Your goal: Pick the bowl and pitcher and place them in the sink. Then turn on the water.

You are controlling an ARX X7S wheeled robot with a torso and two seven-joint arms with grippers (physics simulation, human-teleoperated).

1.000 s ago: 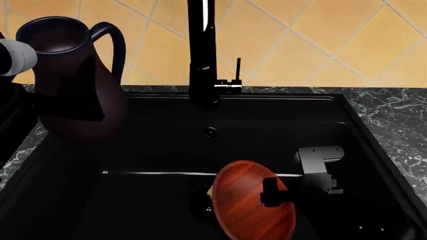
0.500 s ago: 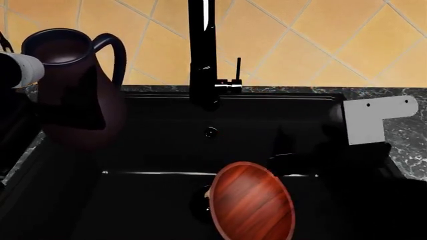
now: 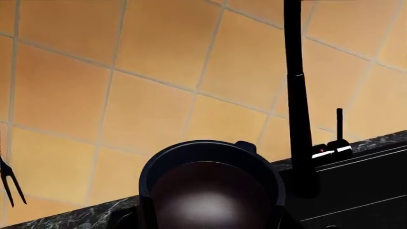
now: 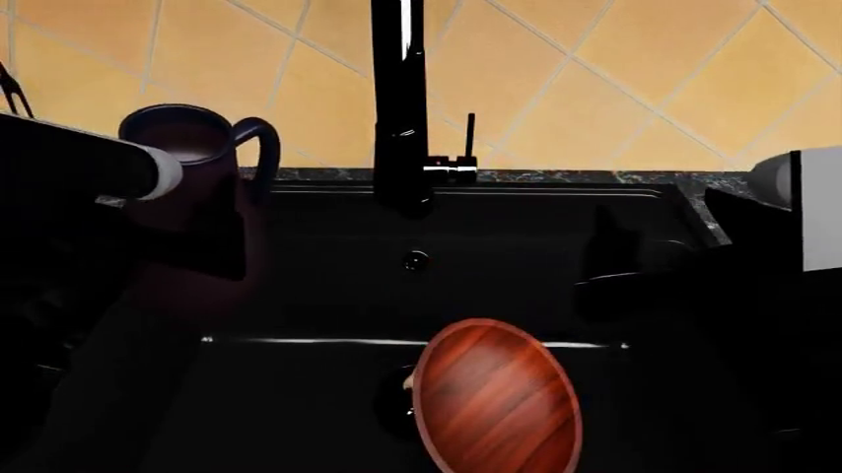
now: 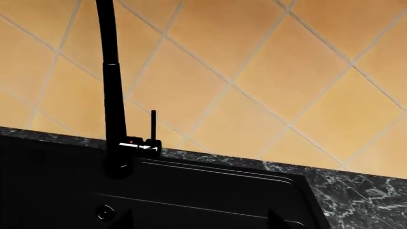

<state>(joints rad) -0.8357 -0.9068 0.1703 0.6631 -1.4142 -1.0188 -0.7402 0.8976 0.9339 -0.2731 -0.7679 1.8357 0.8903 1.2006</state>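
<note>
Three views show the same black sink [image 4: 526, 236], but only the head view shows its whole inside. In that view the bowl [image 4: 498, 396] lies in the near part of the basin, tilted on its side so that its reddish wooden inside faces up, and it covers most of the drain. No gripper touches the bowl, and nothing is inside it. The pitcher [image 4: 197, 187] is upright at the far left of the sink, above the left edge of the basin, with its looped handle turned to the right toward the faucet [image 4: 398, 99]. The left arm reaches to the pitcher's left side, but the dark fingers melt into the dark body, so it cannot be told how wide the left gripper stands or whether it clamps the pitcher. The left wrist view looks down into the pitcher's mouth [image 3: 212, 186], which seems empty, with a pale shine inside. The right wrist view shows the faucet, its small lever [image 5: 152, 129] and the marbled counter [image 5: 356, 191], and two dark finger tips, standing well apart and holding nothing, at the picture's lower edge. No stream falls from the faucet.
</note>
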